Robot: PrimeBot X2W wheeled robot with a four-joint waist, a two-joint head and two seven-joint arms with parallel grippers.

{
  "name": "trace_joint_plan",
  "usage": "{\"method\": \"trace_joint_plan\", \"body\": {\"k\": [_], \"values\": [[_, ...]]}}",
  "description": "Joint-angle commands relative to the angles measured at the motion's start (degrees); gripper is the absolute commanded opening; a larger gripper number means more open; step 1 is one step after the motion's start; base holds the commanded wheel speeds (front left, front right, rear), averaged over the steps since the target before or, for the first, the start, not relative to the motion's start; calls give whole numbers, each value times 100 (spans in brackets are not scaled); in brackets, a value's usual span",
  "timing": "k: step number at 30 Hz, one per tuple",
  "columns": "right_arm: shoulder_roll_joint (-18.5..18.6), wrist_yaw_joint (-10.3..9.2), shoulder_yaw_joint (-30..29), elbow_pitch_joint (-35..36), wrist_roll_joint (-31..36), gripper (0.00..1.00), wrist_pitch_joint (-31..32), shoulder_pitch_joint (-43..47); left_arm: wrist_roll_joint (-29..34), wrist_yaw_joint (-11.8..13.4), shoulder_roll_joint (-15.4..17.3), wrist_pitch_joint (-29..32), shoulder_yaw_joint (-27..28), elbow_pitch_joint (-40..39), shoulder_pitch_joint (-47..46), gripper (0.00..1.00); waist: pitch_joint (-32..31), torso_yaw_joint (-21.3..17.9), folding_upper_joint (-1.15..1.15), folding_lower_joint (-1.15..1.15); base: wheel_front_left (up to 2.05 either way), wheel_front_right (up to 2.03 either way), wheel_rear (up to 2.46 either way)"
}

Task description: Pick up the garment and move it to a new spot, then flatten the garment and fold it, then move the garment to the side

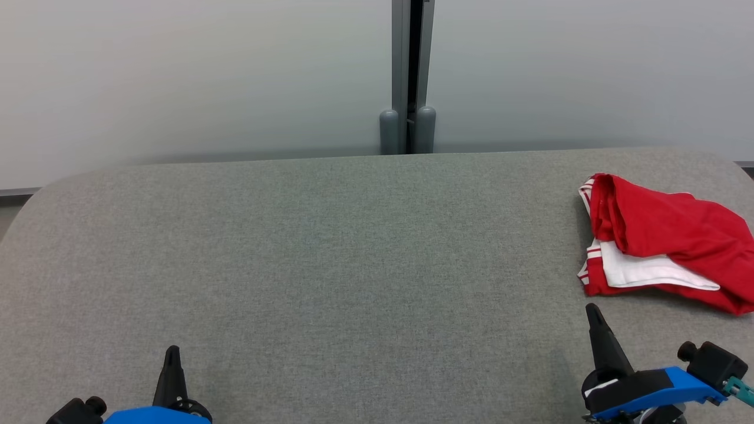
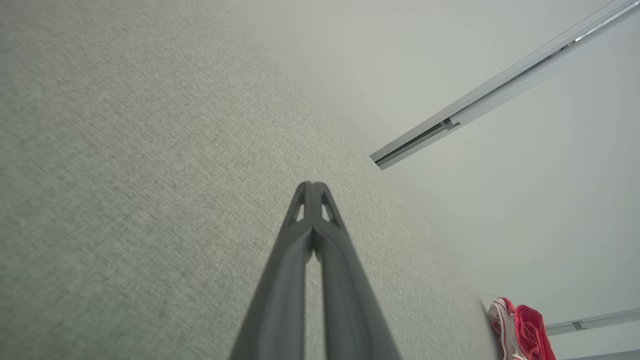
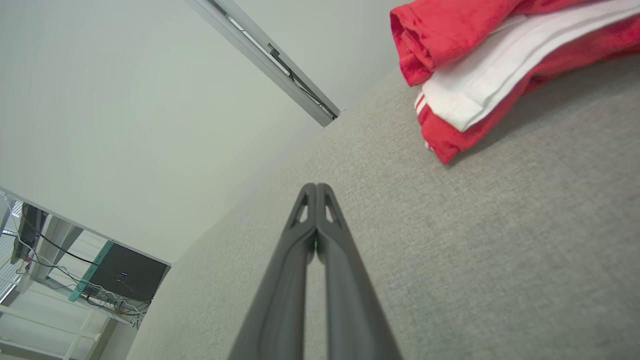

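Grey fabric table [image 1: 330, 247] under a pale panelled wall [image 1: 177, 76].
The loosely folded red-and-white garment [image 1: 660, 241] lies at the table's right edge; left gripper [image 1: 172, 351] and right gripper [image 1: 591, 310] sit over the table's near edge, fingers pressed together.

Indoor robot lab or test bay, office-like. Grey felt-covered table [image 1: 294, 247] backed by plain pale partition panels [image 1: 177, 76] that meet at a grey metal post [image 1: 407, 70]. Past the panel edge: dark equipment box [image 3: 125, 274], loose cables [image 3: 55, 250], white frame legs.

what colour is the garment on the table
Red with white panels and stripes; the garment shows best in the right wrist view.
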State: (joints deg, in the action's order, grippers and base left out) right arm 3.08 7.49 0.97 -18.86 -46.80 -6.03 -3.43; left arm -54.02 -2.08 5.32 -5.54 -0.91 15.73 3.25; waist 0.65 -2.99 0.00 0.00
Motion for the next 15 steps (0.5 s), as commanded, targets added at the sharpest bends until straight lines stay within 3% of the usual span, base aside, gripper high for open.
{"method": "trace_joint_plan", "body": {"k": [1,15], "values": [[45,0,-39,107,-182,0,40,-155,-132,-38,17,39,40,-81,-162,0,0,3,0,0,0,0,0],[53,0,-172,197,-1167,0,289,-191,-945,-153,-44,300,197,-106,-352,0,-8,51,0,0,0,0,0]]}}
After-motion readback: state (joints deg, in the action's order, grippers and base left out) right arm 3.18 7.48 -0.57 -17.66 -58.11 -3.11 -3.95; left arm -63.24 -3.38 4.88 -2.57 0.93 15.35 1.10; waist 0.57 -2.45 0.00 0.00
